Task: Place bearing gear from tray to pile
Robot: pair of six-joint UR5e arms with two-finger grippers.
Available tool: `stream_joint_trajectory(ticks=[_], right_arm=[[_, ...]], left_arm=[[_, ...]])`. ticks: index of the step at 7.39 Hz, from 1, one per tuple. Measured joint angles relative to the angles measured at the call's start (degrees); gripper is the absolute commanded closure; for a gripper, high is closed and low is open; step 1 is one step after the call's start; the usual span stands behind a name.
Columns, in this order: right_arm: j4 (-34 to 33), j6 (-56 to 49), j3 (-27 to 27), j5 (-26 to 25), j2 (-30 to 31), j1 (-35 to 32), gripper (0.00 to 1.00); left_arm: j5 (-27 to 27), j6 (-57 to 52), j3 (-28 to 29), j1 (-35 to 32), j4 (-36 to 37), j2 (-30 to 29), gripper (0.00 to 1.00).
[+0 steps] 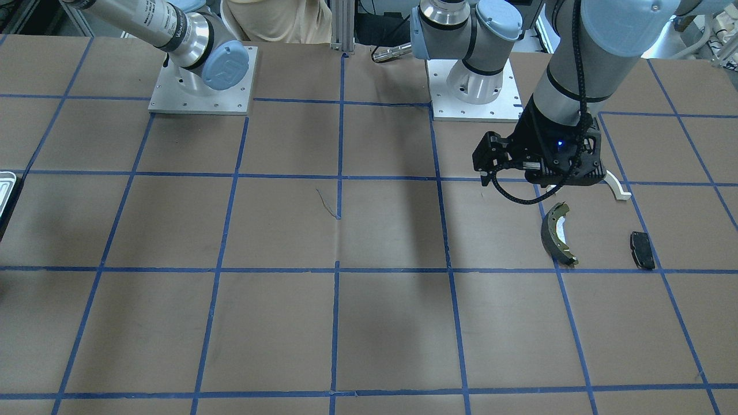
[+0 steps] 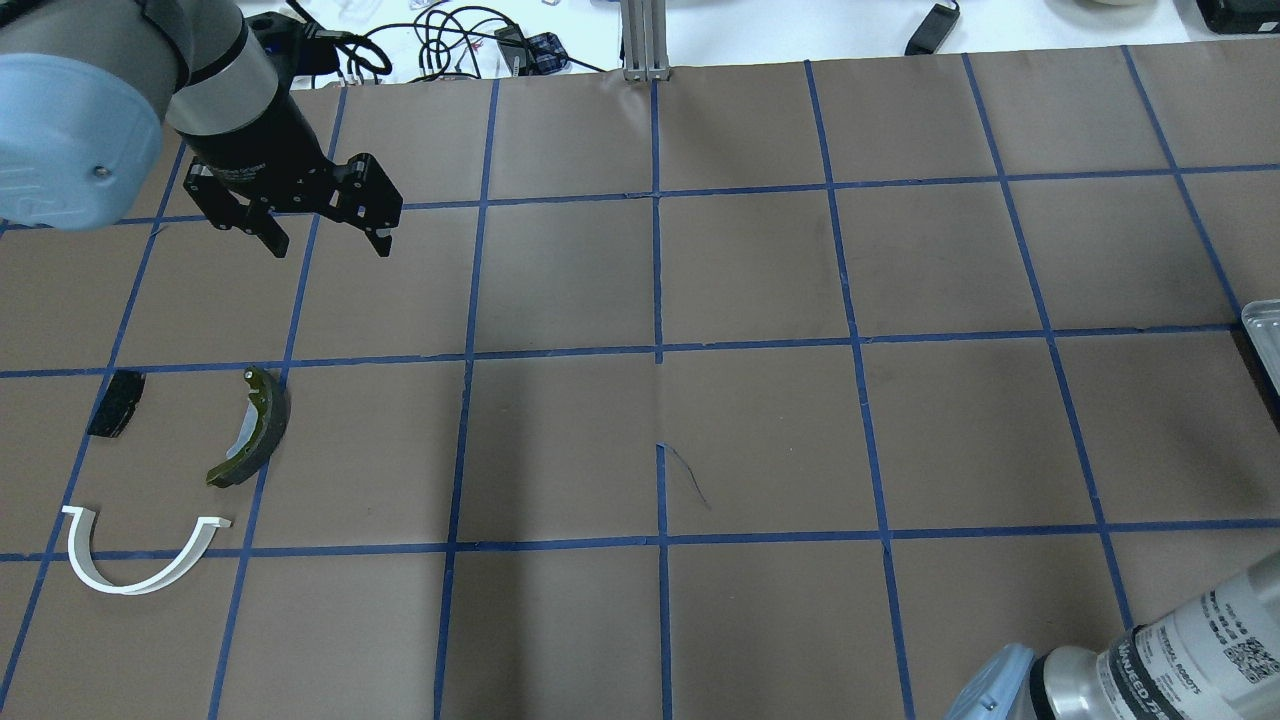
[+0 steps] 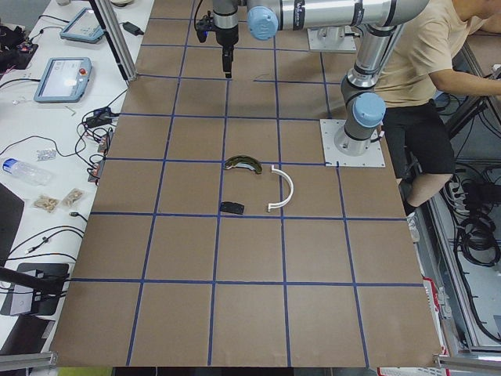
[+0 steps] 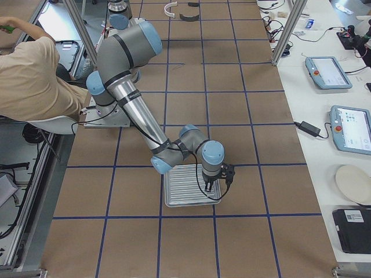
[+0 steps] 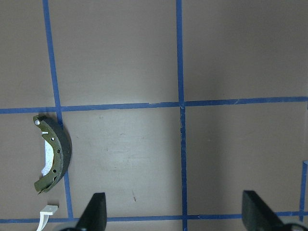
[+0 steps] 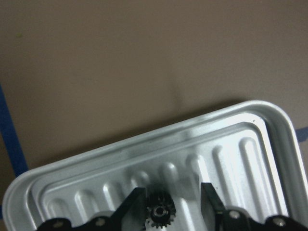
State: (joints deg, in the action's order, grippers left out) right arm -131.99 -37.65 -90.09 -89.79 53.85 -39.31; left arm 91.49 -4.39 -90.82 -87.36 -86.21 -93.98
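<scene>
The small dark bearing gear [image 6: 160,211] lies in the silvery ribbed tray [image 6: 144,159], near its far rim. My right gripper [image 6: 172,199] is low over the tray with its jaws open around the gear, which sits next to the left finger. In the exterior right view the gripper [image 4: 214,184] is over the tray [image 4: 182,186]. The pile lies on the table's other side: a white arch [image 2: 125,589], an olive brake shoe [image 2: 262,425] and a black pad [image 2: 115,403]. My left gripper [image 2: 328,245] hovers open and empty beyond the pile. Its wrist view shows the shoe [image 5: 55,154].
Brown paper with a blue tape grid [image 2: 657,350] covers the table. The tray's edge [image 2: 1262,335] shows at the overhead view's right border. A seated person [image 4: 29,69] is beside the robot bases. Tablets [image 4: 327,72] and cables lie on the side bench.
</scene>
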Motion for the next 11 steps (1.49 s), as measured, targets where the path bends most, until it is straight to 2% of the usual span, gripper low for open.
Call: stream_joint_trajectory(ticks=[11], right_arm=[[0.32,-0.62,0.08,0.11,0.60,-0.22,0.46]], left_arm=[[0.00,-0.04,-0.05,0.05,-0.01,-0.06,0.00]])
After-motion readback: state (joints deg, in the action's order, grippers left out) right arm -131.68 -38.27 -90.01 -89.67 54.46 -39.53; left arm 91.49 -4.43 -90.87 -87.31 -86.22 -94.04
